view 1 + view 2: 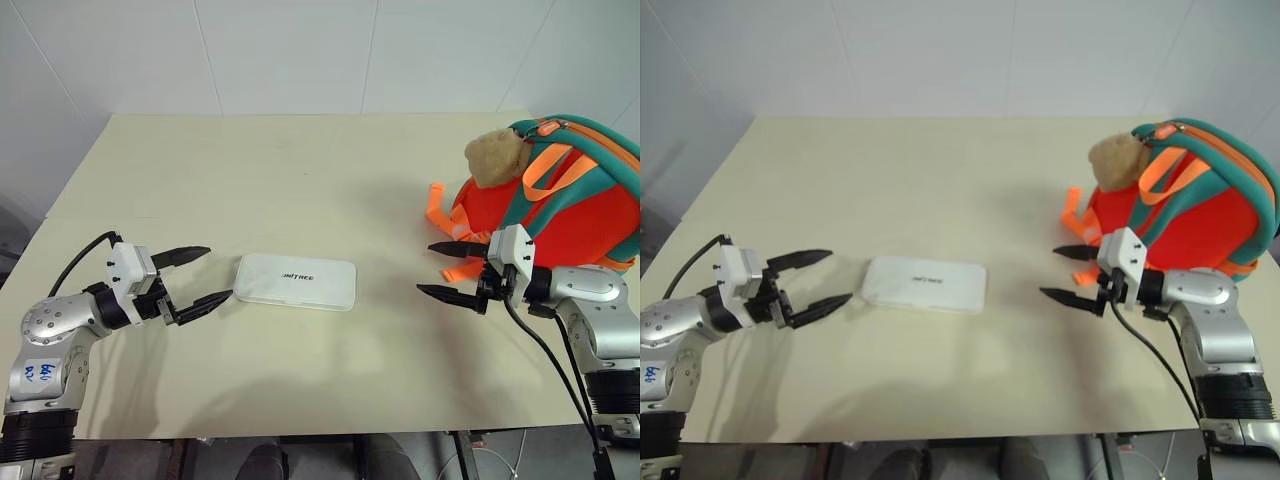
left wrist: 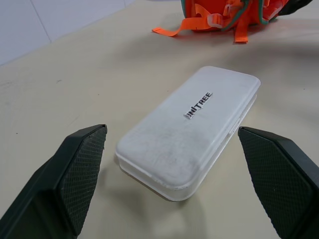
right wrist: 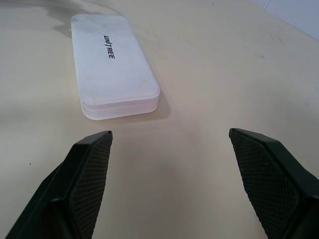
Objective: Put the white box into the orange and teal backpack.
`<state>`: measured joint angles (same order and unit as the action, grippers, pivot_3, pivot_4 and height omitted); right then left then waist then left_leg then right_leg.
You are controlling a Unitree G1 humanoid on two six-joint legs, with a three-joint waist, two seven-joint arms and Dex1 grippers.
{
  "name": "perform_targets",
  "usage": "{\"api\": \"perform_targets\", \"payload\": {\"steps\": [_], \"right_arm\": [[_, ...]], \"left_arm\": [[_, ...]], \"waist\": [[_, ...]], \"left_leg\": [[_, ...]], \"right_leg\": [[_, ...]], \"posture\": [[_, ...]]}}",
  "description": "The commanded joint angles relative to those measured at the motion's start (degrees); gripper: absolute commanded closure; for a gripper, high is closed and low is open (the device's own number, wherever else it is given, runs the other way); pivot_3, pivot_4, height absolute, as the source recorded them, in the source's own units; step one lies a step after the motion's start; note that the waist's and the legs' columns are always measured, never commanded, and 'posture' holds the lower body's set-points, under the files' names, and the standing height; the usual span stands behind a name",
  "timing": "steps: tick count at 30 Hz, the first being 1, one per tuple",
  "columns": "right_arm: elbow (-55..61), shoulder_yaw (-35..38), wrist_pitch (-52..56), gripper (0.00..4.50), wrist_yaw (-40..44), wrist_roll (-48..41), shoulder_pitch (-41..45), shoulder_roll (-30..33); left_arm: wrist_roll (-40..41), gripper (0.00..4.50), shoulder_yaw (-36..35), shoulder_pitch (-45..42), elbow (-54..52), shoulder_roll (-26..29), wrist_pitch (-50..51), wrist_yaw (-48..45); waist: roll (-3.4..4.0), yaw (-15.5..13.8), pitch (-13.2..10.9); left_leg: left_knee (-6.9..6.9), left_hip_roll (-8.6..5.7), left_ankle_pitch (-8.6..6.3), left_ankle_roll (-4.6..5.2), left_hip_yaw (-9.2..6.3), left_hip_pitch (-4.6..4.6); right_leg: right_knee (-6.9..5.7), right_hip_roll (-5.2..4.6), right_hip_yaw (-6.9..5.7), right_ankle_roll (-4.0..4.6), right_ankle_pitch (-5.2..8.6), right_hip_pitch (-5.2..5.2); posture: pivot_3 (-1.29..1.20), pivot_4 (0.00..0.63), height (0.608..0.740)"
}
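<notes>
Listing contents left to right, head view:

Item 1, lower left of frame: left gripper (image 1: 203,276), fingers spread wide, nothing between them, tips just beside the near short end of the case and aimed along it

Item 2, centre of frame, slightly low: white box (image 1: 297,282), lying flat on the table (image 1: 300,170), dark lettering up, long axis running across the frame. Judged stiff, light and smooth-shelled, so likely to slide on the tabletop if nudged from one end. A seam runs round the side wall, which suggests a hinged case; best taken across the two long edges, near the middle, so the lid stays pressed closed. Flat top offers no purchase

Item 3, lower right of frame: right gripper (image 1: 452,270), fingers equally wide apart, empty, pointing toward the case with bare tabletop between them

Item 4, right edge of frame: orange and teal backpack (image 1: 560,200), lying on the table well apart from the case, tan plush toy (image 1: 497,157) at its upper left, loose orange straps (image 1: 437,208) trailing toward the centre. Whether the zip stands open cannot be told

Obstructions: none between case and either gripper; the trailing straps and plush toy lie on the approach to the bag and could snag a finger or block the mouth
</notes>
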<state>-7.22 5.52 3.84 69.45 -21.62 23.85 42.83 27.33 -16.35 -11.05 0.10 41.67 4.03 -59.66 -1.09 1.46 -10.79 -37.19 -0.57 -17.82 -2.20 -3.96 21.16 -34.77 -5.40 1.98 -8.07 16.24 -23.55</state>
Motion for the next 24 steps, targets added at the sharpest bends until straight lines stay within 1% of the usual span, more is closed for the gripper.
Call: {"api": "perform_targets", "payload": {"steps": [1,6,8,9,11,13,16,19,20,21,22,23,24], "right_arm": [[0.3,-0.2,-0.1,0.04,0.3,-0.7,1.5,-0.7],[0.3,-1.9,0.4,0.04,-0.7,-0.4,2.5,-3.3],[1.0,-3.3,0.9,0.04,-1.2,-0.2,2.9,-4.9],[1.3,-3.9,1.4,0.21,-1.6,-0.1,3.1,-5.7],[1.3,-4.9,1.9,0.66,-2.2,0.4,3.6,-6.5],[-0.5,-7.0,0.5,1.26,-3.8,3.5,4.5,-7.8],[-4.5,-8.9,-0.9,2.32,-6.1,6.7,6.1,-9.7],[-7.8,-9.0,-1.8,3.37,-8.3,8.2,7.5,-11.3],[-9.5,-9.5,-2.5,3.68,-8.8,9.2,8.4,-11.9],[-10.8,-10.1,-2.4,4.11,-9.2,10.2,8.9,-12.2],[-11.8,-10.7,-3.0,4.40,-9.5,11.2,9.3,-12.7],[-12.3,-11.0,-3.2,4.41,-9.9,11.7,9.4,-13.2],[-12.0,-11.3,-2.8,4.41,-10.1,11.8,9.2,-13.5]], "left_arm": [[0.2,0.00,-0.5,-0.6,-2.2,1.3,0.2,-0.2],[-0.9,0.00,-1.1,0.0,-0.8,0.8,-0.6,1.1],[-1.0,0.00,-1.3,0.3,-0.3,1.5,-0.6,0.4],[-1.4,0.19,-1.5,0.3,0.6,1.9,-1.0,0.3],[-1.7,0.60,-1.9,0.1,2.0,2.3,-1.4,0.3],[-2.6,1.18,-2.0,-0.1,4.7,2.5,-2.5,0.5],[-5.9,2.14,-0.2,-1.8,8.8,1.2,-5.4,2.9],[-8.2,3.09,1.6,-3.6,11.1,-0.4,-6.7,5.1],[-9.3,3.38,2.6,-4.6,12.1,-0.9,-7.2,5.7],[-10.6,3.72,3.6,-5.6,13.1,-1.5,-7.8,6.4],[-11.8,4.04,4.8,-6.6,14.2,-2.0,-8.4,7.0],[-13.0,4.36,5.6,-7.4,15.1,-2.5,-8.7,7.9],[-13.6,4.47,6.2,-7.8,15.7,-3.0,-8.6,8.6]], "waist": [[0.00,0.1,0.0],[0.00,0.1,0.0],[0.00,0.1,0.0],[0.00,0.1,0.0],[0.00,0.1,0.0],[0.00,0.1,0.0],[0.00,0.1,0.0],[0.00,-0.2,0.0],[0.00,-0.3,0.0],[0.00,-0.3,0.0],[0.00,-0.3,0.0],[-0.01,-0.3,0.0],[-0.02,-0.2,0.0]], "left_leg": [[0.00,0.00,0.00,0.00,0.00,0.00],[-0.01,0.01,0.00,0.00,0.00,-0.02],[-0.01,0.01,0.00,0.00,0.00,-0.02],[0.00,0.01,0.00,0.00,0.00,-0.01],[0.00,0.01,0.00,0.00,0.00,0.00],[0.01,0.01,0.00,0.00,0.00,0.01],[0.00,-0.01,0.00,0.00,0.02,-0.01],[-0.02,-0.02,0.02,-0.03,-0.01,0.01],[-0.02,-0.06,0.02,-0.04,-0.01,0.01],[-0.02,-0.08,0.03,-0.06,-0.01,0.03],[-0.03,-0.09,0.04,-0.07,-0.01,0.05],[-0.04,-0.10,0.04,-0.07,0.00,0.05],[-0.02,-0.10,0.05,-0.09,0.01,0.06]], "right_leg": [[0.00,0.00,0.00,0.00,0.00,0.00],[-0.01,0.01,0.01,0.00,0.00,0.00],[-0.03,0.01,0.00,0.00,0.00,-0.01],[-0.06,0.01,0.00,0.00,0.00,-0.01],[-0.11,0.01,0.00,0.00,0.00,-0.03],[-0.15,0.00,0.01,0.00,0.00,-0.04],[-0.09,0.01,0.01,0.00,0.00,-0.05],[-0.11,0.00,-0.02,0.00,0.00,-0.06],[-0.18,-0.02,-0.01,0.00,0.00,-0.05],[-0.23,-0.04,-0.01,-0.02,-0.01,-0.06],[-0.23,-0.04,-0.01,-0.03,-0.02,-0.06],[-0.22,-0.05,-0.01,-0.04,-0.02,-0.05],[-0.22,-0.05,-0.01,-0.05,-0.03,-0.06]], "posture": [[0.00,0.150,0.740],[0.00,0.150,0.740],[0.00,0.150,0.740],[0.00,0.150,0.740],[0.00,0.150,0.740],[0.00,0.150,0.740],[0.00,0.150,0.740],[0.00,0.150,0.740],[0.00,0.150,0.740],[0.00,0.150,0.740],[0.00,0.150,0.740],[0.00,0.150,0.740],[0.00,0.150,0.740]]}}
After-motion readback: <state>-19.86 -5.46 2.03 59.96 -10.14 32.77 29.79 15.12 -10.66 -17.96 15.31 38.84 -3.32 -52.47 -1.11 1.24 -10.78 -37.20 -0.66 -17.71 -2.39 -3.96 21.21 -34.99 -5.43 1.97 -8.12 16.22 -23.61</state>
